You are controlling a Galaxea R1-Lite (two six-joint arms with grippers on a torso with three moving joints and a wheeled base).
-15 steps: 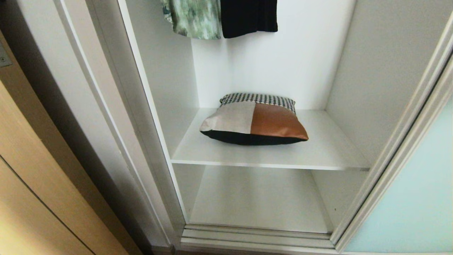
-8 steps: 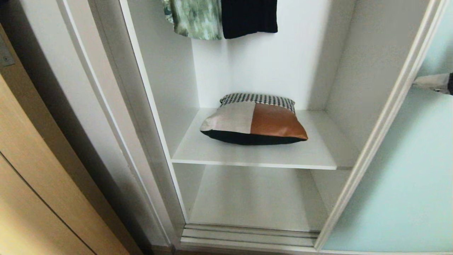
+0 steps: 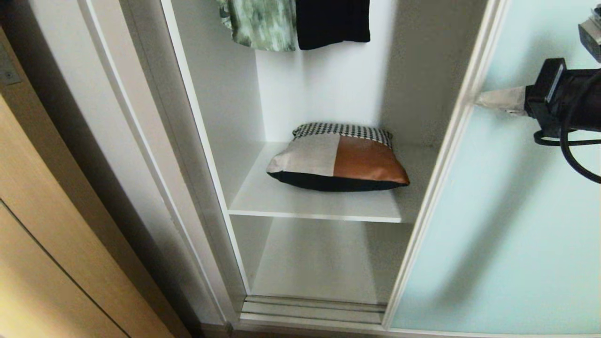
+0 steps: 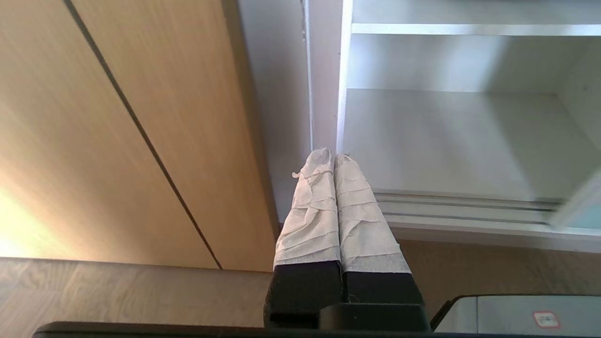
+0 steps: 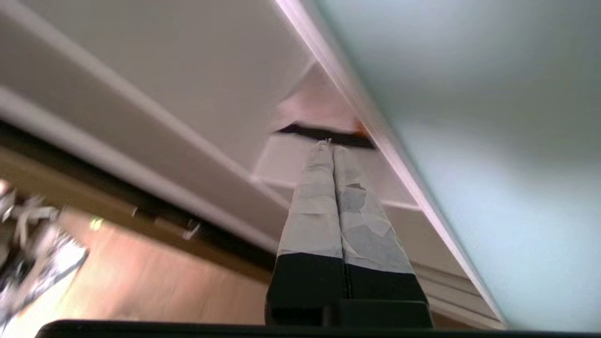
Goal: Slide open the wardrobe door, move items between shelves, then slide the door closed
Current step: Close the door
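Head view: we've got the sliding wardrobe door [image 3: 497, 220] covering the right part of the opening, its silver-white frame edge running diagonally in front of the shelves' right ends. Right gripper [image 3: 480, 100] comes in from the right w/ its taped tips right at that frame edge; contact we can't confirm. Jaws pressed together, nothing between them, and the right wrist view shows the same. Cushion [image 3: 338, 157] lies flat on the upper shelf [image 3: 281, 202], towards the back, its right corner near the door frame. Lower shelf [image 3: 319, 258] sits bare beneath. Two garments [image 3: 293, 21] hang above, one green, one black. Left gripper [image 4: 334, 157] hangs low by the tan wooden door [image 4: 141, 117], jaws closed, holding nothing.
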